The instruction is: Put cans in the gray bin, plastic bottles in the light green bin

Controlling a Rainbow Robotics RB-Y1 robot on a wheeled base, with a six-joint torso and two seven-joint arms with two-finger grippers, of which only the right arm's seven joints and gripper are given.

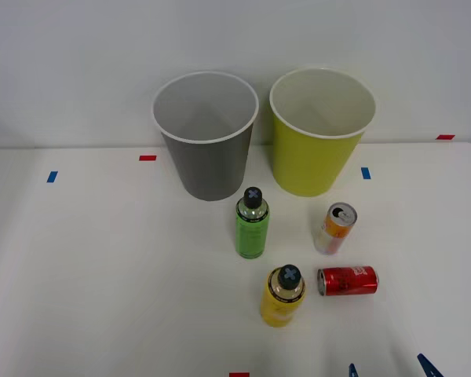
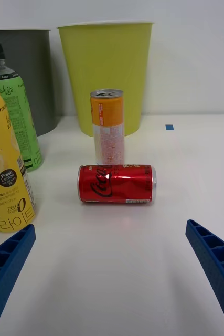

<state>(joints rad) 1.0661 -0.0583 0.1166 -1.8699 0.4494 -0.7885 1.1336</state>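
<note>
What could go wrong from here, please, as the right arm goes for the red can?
1. The red can lies on its side on the table, so it may roll away if one finger of the open right pincer nudges it first.
2. The yellow bottle stands close beside the can; the approach could knock it over.
3. The gray bin is the farther one, across the green bottle.

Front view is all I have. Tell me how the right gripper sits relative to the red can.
Observer: The right gripper is open, and the red can lies broadside ahead, centred between the fingers.
Operator: Report what stands behind it.
Observer: The orange can stands upright straight behind it, with the light green bin beyond.
Operator: Check the sides.
Observer: The yellow bottle stands just ahead of one finger.
</note>
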